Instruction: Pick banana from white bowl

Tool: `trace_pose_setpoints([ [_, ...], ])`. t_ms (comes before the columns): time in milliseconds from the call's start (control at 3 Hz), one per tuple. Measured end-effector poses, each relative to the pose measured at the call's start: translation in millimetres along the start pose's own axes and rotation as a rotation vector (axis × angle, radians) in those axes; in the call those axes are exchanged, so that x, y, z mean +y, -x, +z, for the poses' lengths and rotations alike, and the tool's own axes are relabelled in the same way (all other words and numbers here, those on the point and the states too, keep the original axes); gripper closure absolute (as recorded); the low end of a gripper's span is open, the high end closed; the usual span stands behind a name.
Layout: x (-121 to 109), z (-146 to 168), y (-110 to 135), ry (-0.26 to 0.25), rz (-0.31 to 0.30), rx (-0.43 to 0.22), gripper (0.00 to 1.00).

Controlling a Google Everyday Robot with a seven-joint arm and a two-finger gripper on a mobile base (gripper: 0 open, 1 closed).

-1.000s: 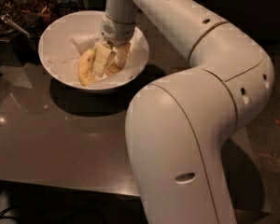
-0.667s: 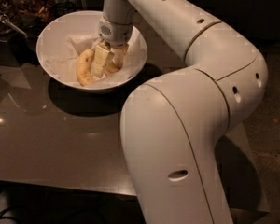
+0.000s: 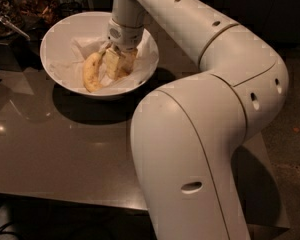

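One banana [image 3: 91, 73] is lying curved on the crumpled paper [image 3: 80, 51] inside the bowl [image 3: 55, 69], left of centre, its length running near to far. The claw [image 3: 119, 64] is hanging straight down into the bowl just right of it, seemingly touching it; whether it is wide, narrow or gripping anything I cannot tell. The arm [image 3: 200, 29] is arching over from the right, probably so the claw is clearing the rim vertically. The bowl is sitting on the desk's [image 3: 50, 149] far left part.
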State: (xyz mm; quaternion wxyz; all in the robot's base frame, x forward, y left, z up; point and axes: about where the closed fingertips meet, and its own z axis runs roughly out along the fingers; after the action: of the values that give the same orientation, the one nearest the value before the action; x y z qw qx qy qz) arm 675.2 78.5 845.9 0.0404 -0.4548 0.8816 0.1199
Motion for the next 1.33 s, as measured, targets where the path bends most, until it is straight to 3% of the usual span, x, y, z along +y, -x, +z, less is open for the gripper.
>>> trace_pose_setpoints([
  [333, 0, -4, 3, -0.012, -0.028, -0.031, 0.99],
  [1000, 13, -50, -6, -0.056, -0.117, -0.103, 1.00],
  [1333, 33, -76, -13, -0.077, -0.210, -0.130, 1.00],
])
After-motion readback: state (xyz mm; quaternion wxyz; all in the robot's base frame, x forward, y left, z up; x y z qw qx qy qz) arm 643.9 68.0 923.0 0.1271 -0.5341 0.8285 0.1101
